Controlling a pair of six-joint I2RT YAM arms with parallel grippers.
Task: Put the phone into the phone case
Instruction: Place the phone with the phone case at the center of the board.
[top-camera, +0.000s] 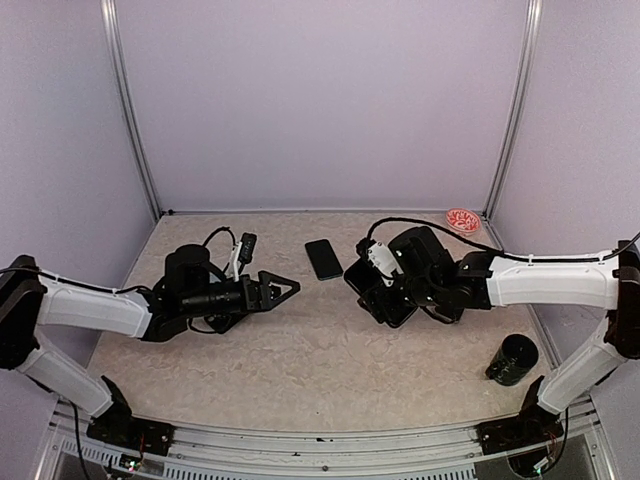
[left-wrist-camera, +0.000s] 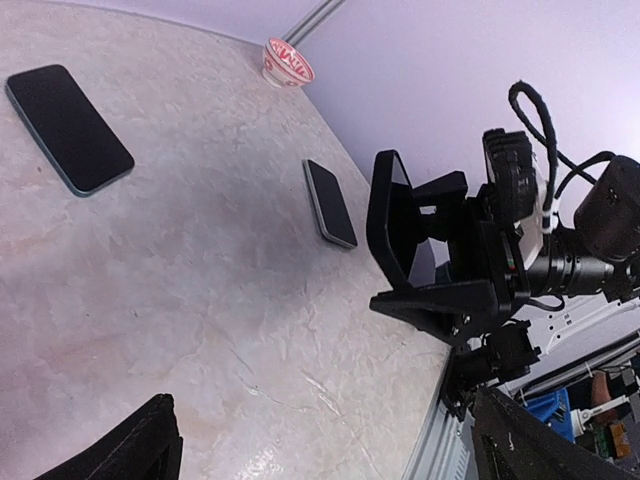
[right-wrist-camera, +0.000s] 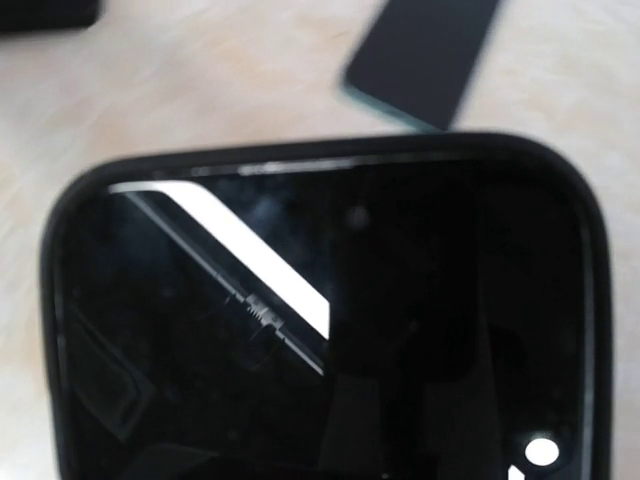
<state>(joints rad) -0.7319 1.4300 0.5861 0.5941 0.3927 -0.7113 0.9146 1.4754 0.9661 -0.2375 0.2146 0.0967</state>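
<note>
We see a robotics lab test cell. Plain lavender walls (top-camera: 320, 100) close it in on three sides, joined at the corners by bare aluminium posts (top-camera: 130, 110). A left arm (top-camera: 90, 305) and a right arm (top-camera: 550, 285), both white and black, stand on a metal rail (top-camera: 320, 445) at the near edge of a marble-patterned surface (top-camera: 320, 370). Exposed black cables (top-camera: 420, 222) loop over them.

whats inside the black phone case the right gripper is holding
A glossy dark surface with reflections fills the black rounded phone case in the right gripper; phone screen or bare case back, cannot tell. A dark teal-edged phone lies outside it.
</note>
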